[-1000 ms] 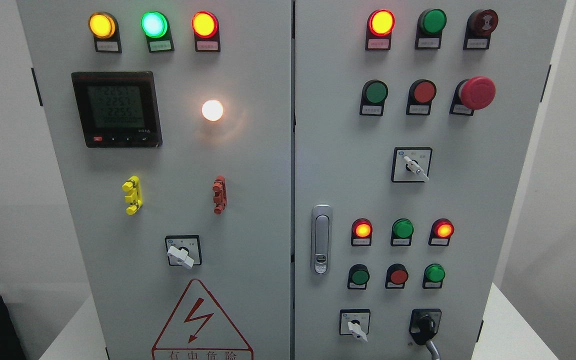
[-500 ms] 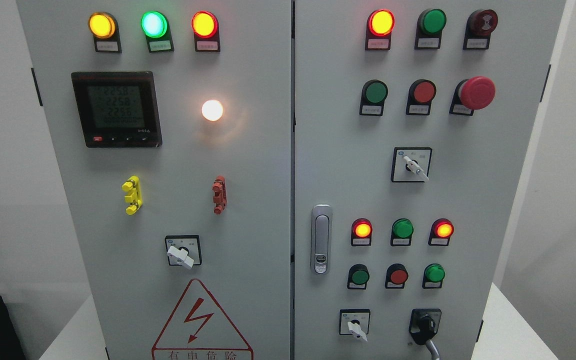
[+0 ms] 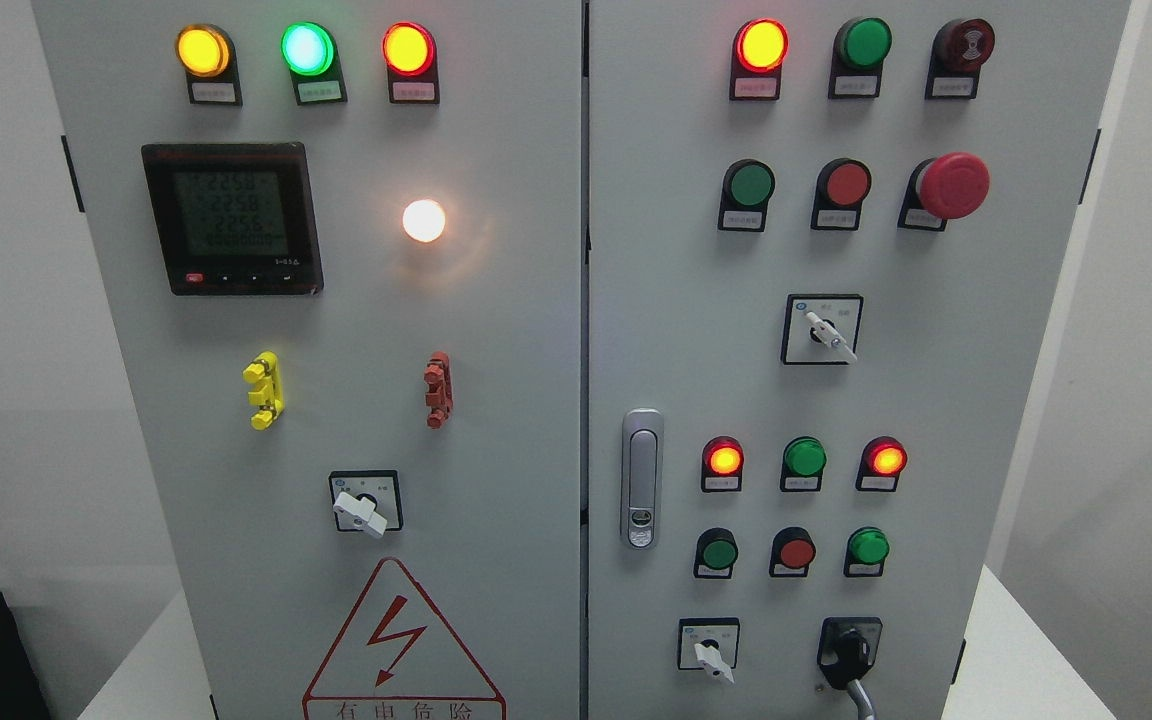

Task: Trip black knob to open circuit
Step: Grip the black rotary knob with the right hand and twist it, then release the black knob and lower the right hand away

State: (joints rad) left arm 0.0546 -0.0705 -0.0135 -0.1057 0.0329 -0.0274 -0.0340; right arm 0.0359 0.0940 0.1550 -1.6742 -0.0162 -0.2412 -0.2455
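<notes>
The black knob (image 3: 847, 653) sits at the lower right of the grey cabinet's right door (image 3: 936, 400), its handle pointing down and to the right. A white selector switch (image 3: 709, 655) is just left of it. Neither of my hands nor arms shows anywhere in the head view.
The right door also carries a metal latch handle (image 3: 642, 480), lit and unlit pilot lamps, a red mushroom stop button (image 3: 952, 185) and another white selector (image 3: 828, 335). The left door holds a digital meter (image 3: 233, 218), a white lamp (image 3: 424, 220), a selector (image 3: 363, 508) and a warning triangle (image 3: 398, 650).
</notes>
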